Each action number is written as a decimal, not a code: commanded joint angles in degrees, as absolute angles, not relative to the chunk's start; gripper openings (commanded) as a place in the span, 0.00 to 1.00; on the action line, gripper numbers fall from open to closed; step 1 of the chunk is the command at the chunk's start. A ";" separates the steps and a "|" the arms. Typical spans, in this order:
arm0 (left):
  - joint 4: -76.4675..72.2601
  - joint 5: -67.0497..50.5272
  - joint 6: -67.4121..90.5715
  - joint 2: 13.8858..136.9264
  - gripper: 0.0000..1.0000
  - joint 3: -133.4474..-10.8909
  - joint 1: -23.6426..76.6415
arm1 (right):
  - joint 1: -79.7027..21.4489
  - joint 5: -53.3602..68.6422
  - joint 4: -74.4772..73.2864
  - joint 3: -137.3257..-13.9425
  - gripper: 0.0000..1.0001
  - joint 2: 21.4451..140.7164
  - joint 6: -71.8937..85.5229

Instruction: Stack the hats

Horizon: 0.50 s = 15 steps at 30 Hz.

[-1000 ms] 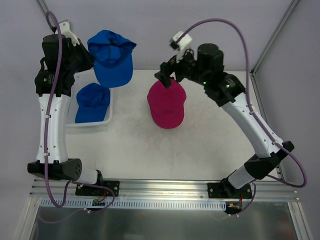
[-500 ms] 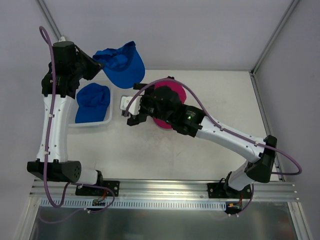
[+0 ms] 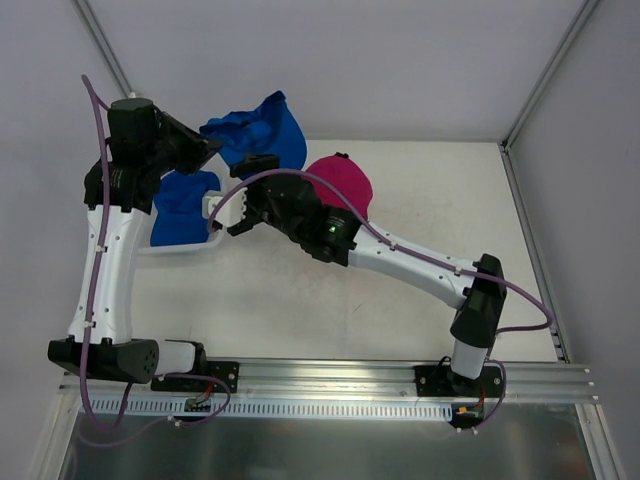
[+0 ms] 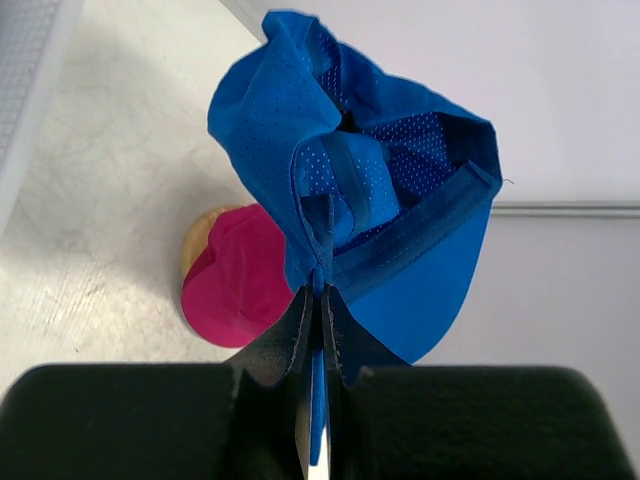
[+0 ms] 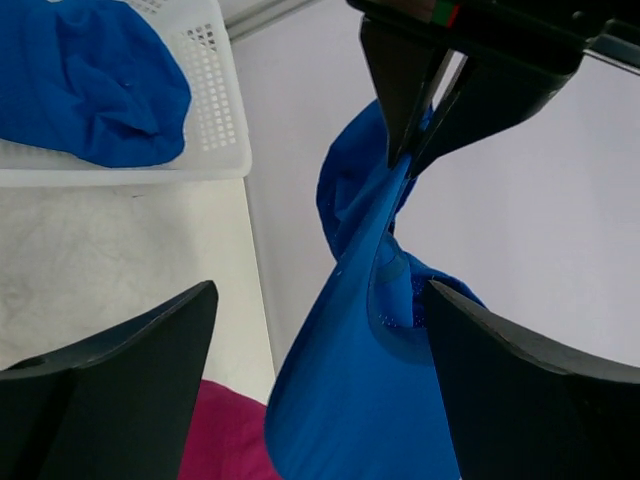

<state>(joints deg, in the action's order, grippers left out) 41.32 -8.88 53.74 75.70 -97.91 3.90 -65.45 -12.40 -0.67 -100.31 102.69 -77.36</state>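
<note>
The L claw (image 4: 318, 300) is shut tight on the edge of a blue hat (image 4: 400, 230). The two fingers are pressed together with the cloth pinched in the middle. This hat hangs up in the air, off the table (image 3: 300, 300), crumpled, with its inside and its dotted mesh showing in the L wrist cam. In the top cam it sits at approx 11 o'clock of the table, by the back wall (image 3: 400, 60). The pink hat (image 3: 345, 185) lies on the table near the middle-back, at approx 4 o'clock from the held hat. In the L wrist cam a bit of a tan round disc (image 4: 200, 235) peeks out from under its far edge, so the pink hat rests on the disc. A 2nd blue hat (image 3: 185, 200) lies inside the white basket (image 5: 225, 110) w/ small holes, at approx 9 o'clock from the pink hat, on the L side of the table. The R arm reaches across the table toward 10 o'clock, passing over part of the pink hat. The R claw (image 5: 320, 300) has its fingers wide apart and is not clamped on anything. In the R wrist cam the hanging blue hat shows in the gap, and the shut L claw is above it at 12 o'clock; whether the hat touches a R finger can't be told. The basket and its hat are at approx 10 o'clock in that view.
</note>
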 commanded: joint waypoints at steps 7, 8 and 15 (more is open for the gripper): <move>39.99 -8.61 55.55 70.05 0.00 -94.31 6.24 | -64.78 -24.16 2.81 -108.02 0.25 107.23 -80.95; 39.99 -8.61 55.63 69.87 0.00 -94.13 6.24 | -64.60 -24.43 2.81 -108.02 0.03 106.97 -80.34; 39.81 -6.42 51.16 70.84 0.49 -96.93 6.68 | -58.02 -17.25 -7.64 -108.02 0.00 100.91 -60.42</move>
<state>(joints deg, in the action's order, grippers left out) 41.65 -7.09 53.69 71.75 -93.91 6.09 -62.85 -18.57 -2.44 -105.86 106.48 -71.85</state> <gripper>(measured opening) 0.388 0.033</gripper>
